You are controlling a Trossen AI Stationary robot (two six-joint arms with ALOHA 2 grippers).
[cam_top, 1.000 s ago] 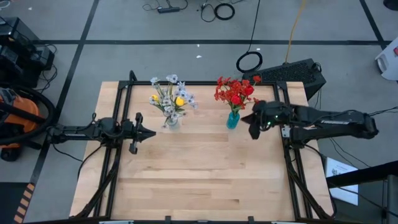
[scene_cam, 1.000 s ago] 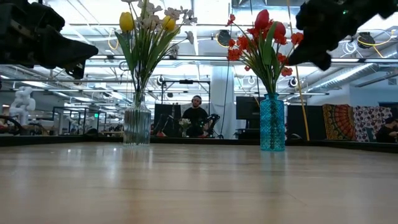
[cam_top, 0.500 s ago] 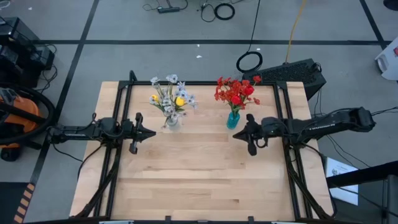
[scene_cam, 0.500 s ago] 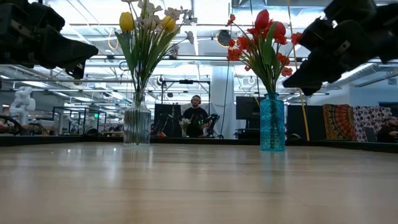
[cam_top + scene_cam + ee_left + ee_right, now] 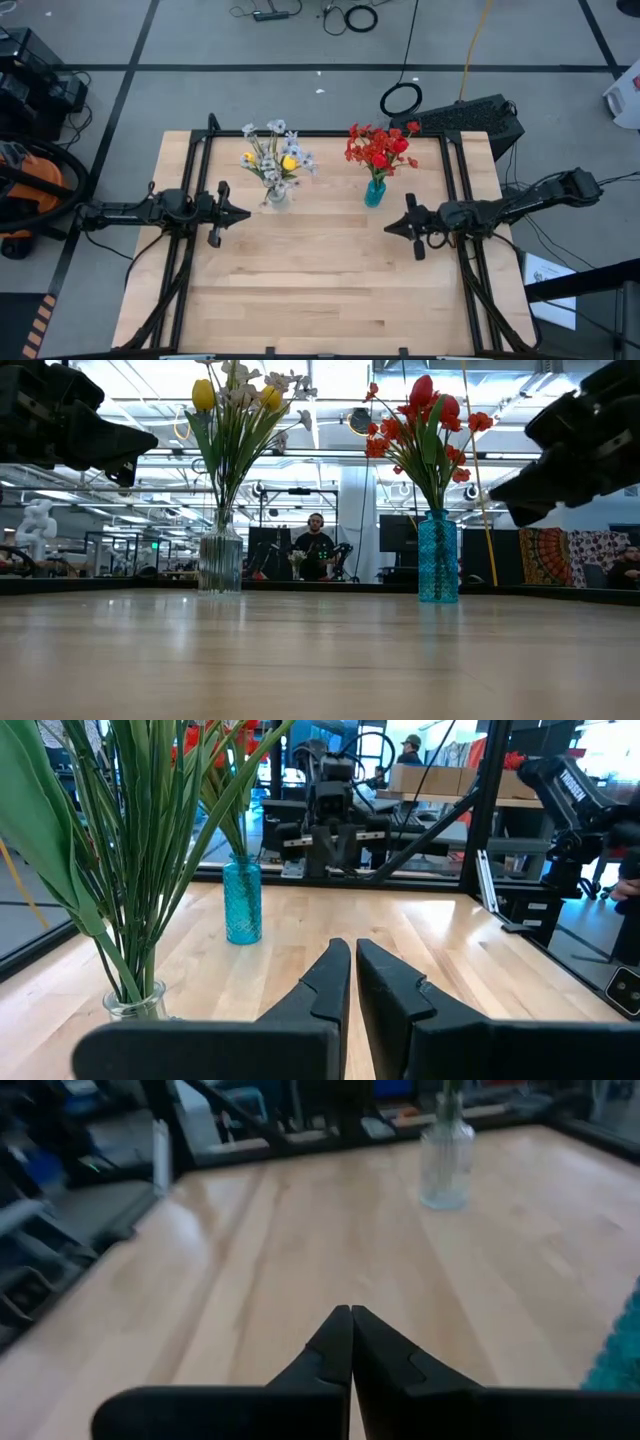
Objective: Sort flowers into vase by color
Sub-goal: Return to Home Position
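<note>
A clear glass vase [image 5: 276, 195] stands at the table's far left of centre with yellow tulip buds and pale wispy sprays [image 5: 272, 155]; it also shows in the low view [image 5: 220, 563]. A blue vase [image 5: 374, 192] to its right holds red flowers [image 5: 378, 146]; it shows in the low view [image 5: 437, 557] and left wrist view [image 5: 242, 900]. My left gripper [image 5: 247, 213] is shut and empty, near the clear vase, above the table. My right gripper [image 5: 388, 229] is shut and empty, on the near right of the blue vase.
A black frame rail [image 5: 325, 133] runs along the table's far edge and down both sides. Bare wood [image 5: 320, 290] fills the near half of the table. A person [image 5: 315, 550] sits in the room far behind the table.
My right arm has drawn back toward the table's right edge and near side, away from the blue vase and the red flowers, and has come down lower. The vases and flowers have not moved.
</note>
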